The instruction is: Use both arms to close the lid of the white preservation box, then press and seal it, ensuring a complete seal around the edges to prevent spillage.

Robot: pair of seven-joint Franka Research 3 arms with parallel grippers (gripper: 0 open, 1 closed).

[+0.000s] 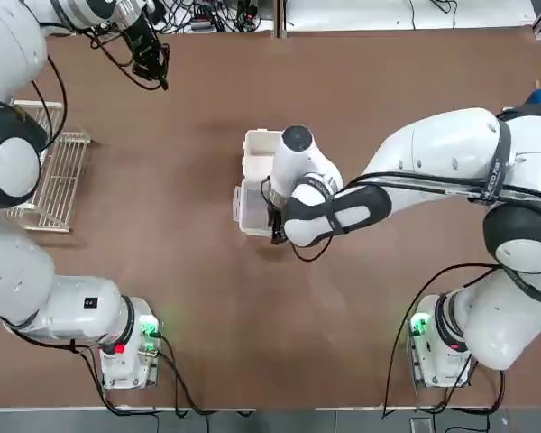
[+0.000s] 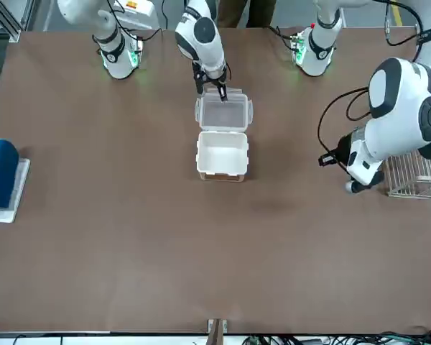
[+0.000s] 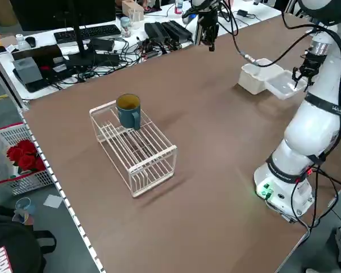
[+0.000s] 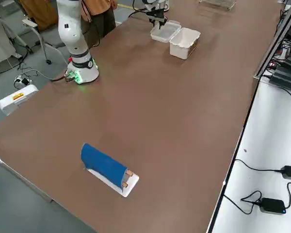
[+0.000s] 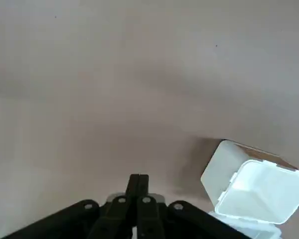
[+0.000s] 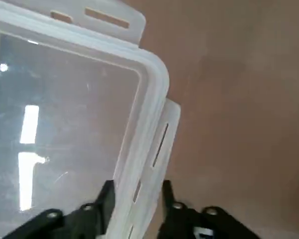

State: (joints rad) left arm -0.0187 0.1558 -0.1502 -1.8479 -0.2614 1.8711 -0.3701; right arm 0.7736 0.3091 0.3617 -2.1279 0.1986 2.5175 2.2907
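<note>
The white box [image 2: 222, 154] sits open and upright near the middle of the brown table, a small rectangular tub with rounded corners. Its translucent lid [image 2: 224, 113] is folded back, raised off the tabletop, joined along one long edge, with clip tabs along its rim.

Brown matte table [image 3: 216, 148] under everything. On its left part, white wire rack [image 3: 135, 148] with dark teal ceramic mug [image 3: 128, 110] standing upright on top. Far at other side, blue rounded block on flat white base [image 4: 106, 168]. Beyond table edge, black keyboard [image 3: 85, 34], tangled black cables [image 3: 133, 48], red flowers in white basket [image 3: 20, 156].
</note>
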